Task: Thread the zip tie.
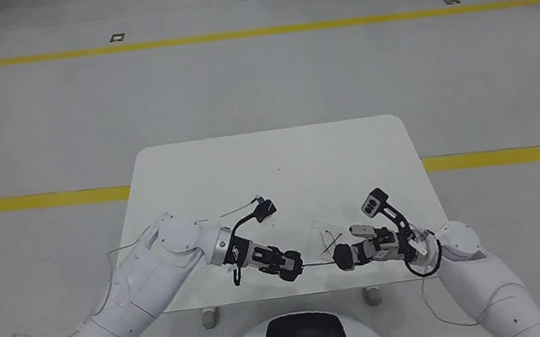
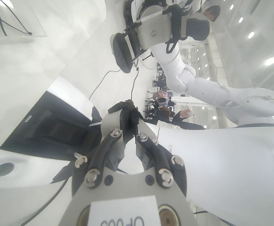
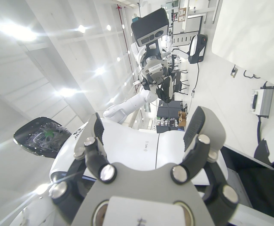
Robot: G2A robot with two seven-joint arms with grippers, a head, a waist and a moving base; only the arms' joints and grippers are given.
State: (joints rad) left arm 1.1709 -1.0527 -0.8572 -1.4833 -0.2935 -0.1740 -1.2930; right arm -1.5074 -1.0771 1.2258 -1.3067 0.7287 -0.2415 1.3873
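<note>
My left gripper (image 1: 294, 264) hovers over the table's front edge, shut on one end of a thin black zip tie (image 1: 316, 264). The tie sticks out sideways toward my right gripper (image 1: 341, 258). In the left wrist view the shut fingers (image 2: 128, 115) pinch the tie (image 2: 133, 85), which runs away toward the right gripper's open pads (image 2: 122, 53). In the right wrist view my right gripper (image 3: 147, 126) stands open with nothing between its pads. The left gripper (image 3: 163, 94) faces it, and the tie's free end (image 3: 169, 115) points into the gap.
The white table (image 1: 270, 168) carries a clear bag with a few thin black ties (image 1: 331, 241) just behind the two grippers. Both arms crowd the table's front edge. Bare floor with yellow lines surrounds the table.
</note>
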